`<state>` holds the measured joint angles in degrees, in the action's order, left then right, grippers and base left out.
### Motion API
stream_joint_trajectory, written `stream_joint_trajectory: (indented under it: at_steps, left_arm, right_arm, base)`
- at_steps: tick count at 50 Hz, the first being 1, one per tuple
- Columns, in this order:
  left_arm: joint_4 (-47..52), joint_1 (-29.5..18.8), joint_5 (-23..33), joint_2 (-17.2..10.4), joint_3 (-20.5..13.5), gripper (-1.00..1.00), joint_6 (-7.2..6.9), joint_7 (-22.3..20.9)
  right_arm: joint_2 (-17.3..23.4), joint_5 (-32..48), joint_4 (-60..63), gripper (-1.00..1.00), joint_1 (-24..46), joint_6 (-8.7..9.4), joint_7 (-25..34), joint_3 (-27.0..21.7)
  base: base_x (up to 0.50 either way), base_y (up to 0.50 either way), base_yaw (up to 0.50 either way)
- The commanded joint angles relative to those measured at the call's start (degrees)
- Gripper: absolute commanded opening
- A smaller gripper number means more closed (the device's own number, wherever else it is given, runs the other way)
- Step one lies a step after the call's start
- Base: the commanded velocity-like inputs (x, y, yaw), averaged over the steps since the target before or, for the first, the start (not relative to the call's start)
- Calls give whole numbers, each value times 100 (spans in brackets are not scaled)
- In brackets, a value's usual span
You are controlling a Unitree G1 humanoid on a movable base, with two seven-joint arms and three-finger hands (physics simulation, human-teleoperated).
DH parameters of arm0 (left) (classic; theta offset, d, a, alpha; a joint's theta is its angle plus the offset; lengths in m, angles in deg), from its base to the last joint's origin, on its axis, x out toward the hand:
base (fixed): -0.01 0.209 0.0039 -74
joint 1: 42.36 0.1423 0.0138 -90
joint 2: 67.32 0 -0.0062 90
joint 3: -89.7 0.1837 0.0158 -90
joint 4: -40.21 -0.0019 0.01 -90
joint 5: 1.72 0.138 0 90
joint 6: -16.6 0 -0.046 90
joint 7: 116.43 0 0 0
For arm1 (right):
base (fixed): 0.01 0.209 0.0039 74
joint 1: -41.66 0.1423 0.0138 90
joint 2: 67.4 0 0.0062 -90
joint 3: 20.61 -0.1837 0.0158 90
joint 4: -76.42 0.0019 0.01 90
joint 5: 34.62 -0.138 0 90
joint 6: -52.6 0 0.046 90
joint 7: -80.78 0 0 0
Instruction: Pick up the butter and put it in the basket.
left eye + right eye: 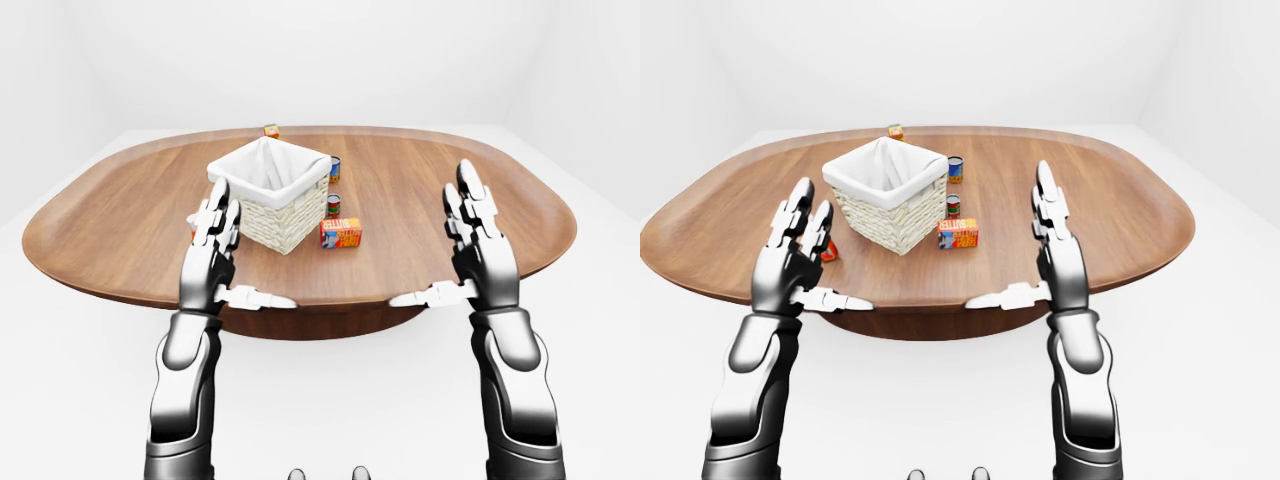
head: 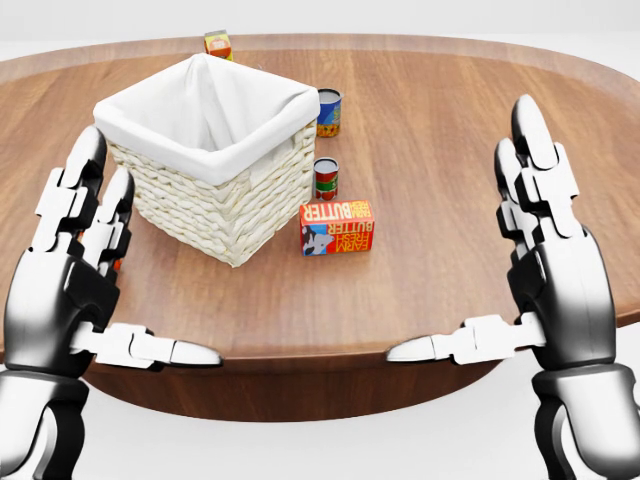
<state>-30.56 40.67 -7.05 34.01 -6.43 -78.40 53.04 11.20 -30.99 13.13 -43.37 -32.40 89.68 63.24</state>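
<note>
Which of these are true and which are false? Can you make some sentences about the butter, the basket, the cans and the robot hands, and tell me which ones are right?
1. The butter is inside the basket. False: it sits on the table, to the right of the basket in the head view.
2. Both robot hands are open. True: the left robot hand and right robot hand hold nothing.
3. The basket has a white cloth lining. True.
4. The right robot hand is touching the butter. False: it is apart from it, lower right.
5. A small can stands just above the butter in the head view. True.
</note>
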Motion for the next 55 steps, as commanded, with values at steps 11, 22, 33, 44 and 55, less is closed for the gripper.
stream_joint_trajectory:
  at_steps: [11, 22, 33, 44, 55]
  left_arm:
    - [566, -386, -145, -153, -165, 100, 0, 50]
    - [618, -446, -186, -152, -183, 100, 0, 184]
    - [584, -414, -191, -168, -194, 100, 0, 234]
    - [664, -380, -181, -151, -173, 100, 0, 227]
    - [636, -285, -115, -106, -105, 100, 0, 165]
  right_arm:
    - [343, -103, 850, 100, 432, 0, 272, -497]
    - [345, 16, 835, 100, 280, 0, 415, -485]
    - [351, -15, 692, 100, 354, 0, 352, -573]
    - [424, -216, 659, 100, 491, 0, 153, -702]
    - [436, -137, 820, 100, 469, 0, 271, -618]
  base:
    - [0, 0, 0]
    - [5, 24, 0]
    - [11, 50, 0]
    - [4, 16, 0]
    - [7, 0, 0]
